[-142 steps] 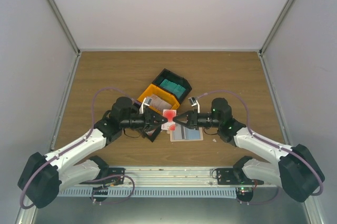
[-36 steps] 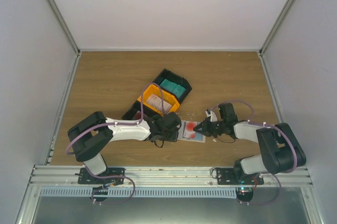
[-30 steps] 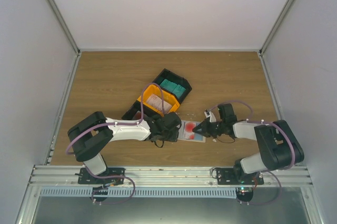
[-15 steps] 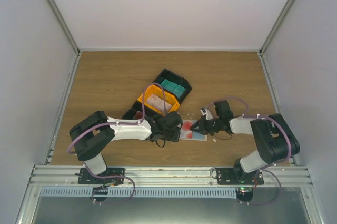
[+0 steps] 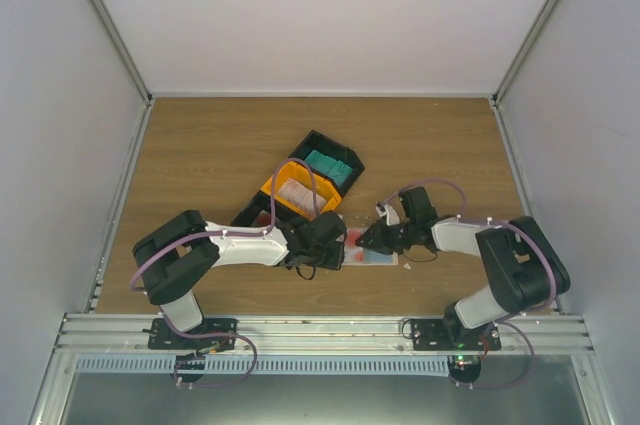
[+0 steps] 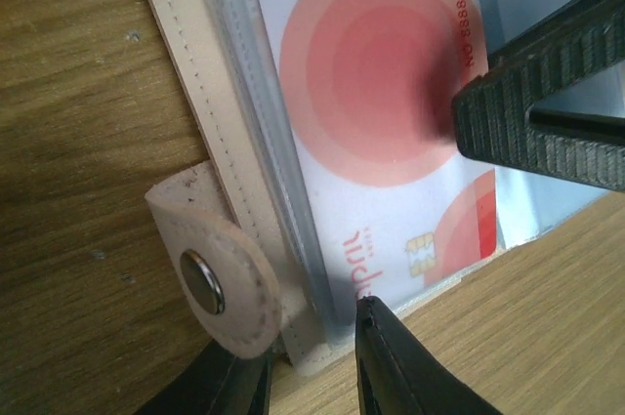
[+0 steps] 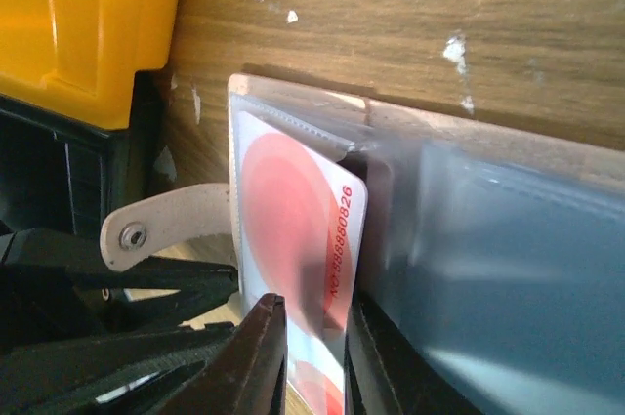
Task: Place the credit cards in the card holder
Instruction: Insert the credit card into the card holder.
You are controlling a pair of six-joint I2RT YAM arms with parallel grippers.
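On the brown wood-grain table (image 5: 200, 145) the flat beige stitched card holder (image 6: 195, 93) lies open just in front of the joined trays, its rounded snap tab (image 6: 210, 283) with a metal stud folded out to one side. The left arm is bent sharply at the elbow near its base, and its white forearm runs low across the table to the holder. There the left gripper (image 6: 312, 347) has its two black fingers part open around the holder's edge beside the tab. The right arm is also folded at the elbow and reaches leftward close to the table. The right gripper (image 7: 314, 322) is opening around the thin white credit card printed with red circles (image 7: 293, 210) between its fingertips. About half of that card sits under the holder's clear plastic sleeve, over the tab-side half of the holder. The printed number and the chip end are uncovered. The pale blue-grey pockets (image 7: 488, 269) of the other half lie flat beside the card. Behind the holder, the orange plastic tray (image 5: 272, 185) contains a pale pinkish card (image 5: 297, 192). The black plastic tray (image 5: 318, 135) joined to it holds teal-green cards (image 5: 325, 163).
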